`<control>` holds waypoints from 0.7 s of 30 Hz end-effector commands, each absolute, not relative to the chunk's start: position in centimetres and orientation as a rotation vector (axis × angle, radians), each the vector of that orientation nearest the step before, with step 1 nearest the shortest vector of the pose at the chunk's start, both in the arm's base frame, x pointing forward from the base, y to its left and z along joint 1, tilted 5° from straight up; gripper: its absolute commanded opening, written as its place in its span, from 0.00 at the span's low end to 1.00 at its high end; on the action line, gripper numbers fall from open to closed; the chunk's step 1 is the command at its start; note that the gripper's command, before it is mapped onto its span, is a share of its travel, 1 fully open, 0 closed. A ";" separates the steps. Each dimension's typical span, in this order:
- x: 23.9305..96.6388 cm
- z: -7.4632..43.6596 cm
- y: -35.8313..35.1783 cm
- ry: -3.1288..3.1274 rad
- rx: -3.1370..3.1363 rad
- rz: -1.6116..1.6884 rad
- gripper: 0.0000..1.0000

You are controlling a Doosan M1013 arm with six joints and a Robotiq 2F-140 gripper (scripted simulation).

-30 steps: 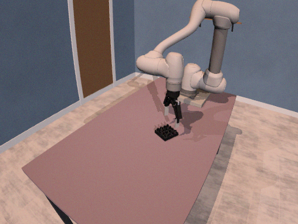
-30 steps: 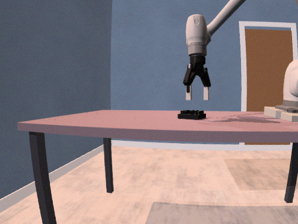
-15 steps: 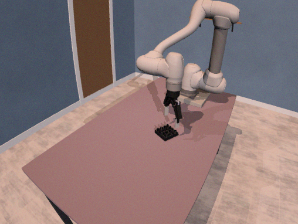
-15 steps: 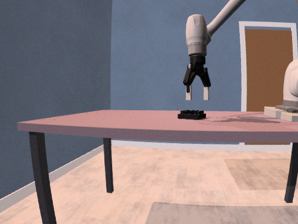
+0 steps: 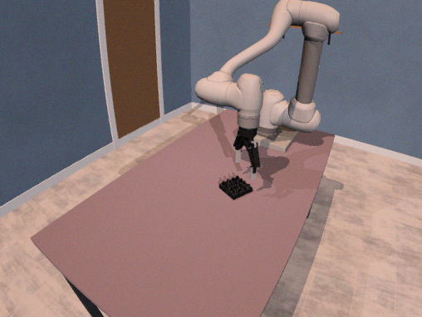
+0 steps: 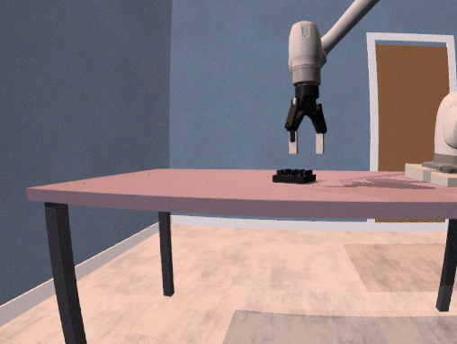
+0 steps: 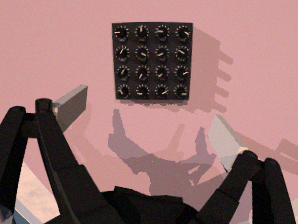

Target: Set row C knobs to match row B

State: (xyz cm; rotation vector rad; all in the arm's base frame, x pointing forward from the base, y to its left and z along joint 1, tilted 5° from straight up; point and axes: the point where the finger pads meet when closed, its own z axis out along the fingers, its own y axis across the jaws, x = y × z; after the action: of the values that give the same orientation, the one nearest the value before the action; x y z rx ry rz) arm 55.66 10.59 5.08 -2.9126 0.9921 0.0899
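Note:
The knob box (image 5: pixel 237 186) (image 6: pixel 294 176) (image 7: pixel 152 62) is a small black square with a four-by-four grid of black knobs. It stands flat on the pink table (image 5: pixel 166 224) (image 6: pixel 180 189). In the wrist view it lies in the upper middle; the knob lines are clear, but no names can be seen. My gripper (image 5: pixel 245 166) (image 6: pixel 306 148) is open and empty. It hangs well above the table, a little behind and to one side of the box, fingers pointing down. In the wrist view only the black finger links show at the bottom, with a pale pad at each side.
The arm's base plate (image 5: pixel 276 141) (image 6: pixel 427 175) sits on the table behind the box. A brown door (image 5: pixel 130 66) (image 6: pixel 411 113) is set in the blue wall. The table edges fall off to a pale floor.

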 end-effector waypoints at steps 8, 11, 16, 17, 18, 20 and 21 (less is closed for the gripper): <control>54.1 5.2 11.3 0.992 -2.913 0.090 1.00; 53.6 5.2 11.6 0.992 -2.913 0.090 1.00; 52.7 5.3 11.9 0.992 -2.913 0.090 1.00; 52.7 5.3 11.9 0.992 -2.913 0.090 1.00; 52.7 5.3 11.9 0.992 -2.913 0.090 1.00; 52.5 5.3 12.1 0.992 -2.913 0.090 1.00; 52.4 5.3 12.1 0.992 -2.913 0.090 1.00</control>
State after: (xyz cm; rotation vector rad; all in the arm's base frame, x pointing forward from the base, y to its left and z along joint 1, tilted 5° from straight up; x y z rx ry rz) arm 52.57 12.02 5.30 -2.9127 0.9920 0.0898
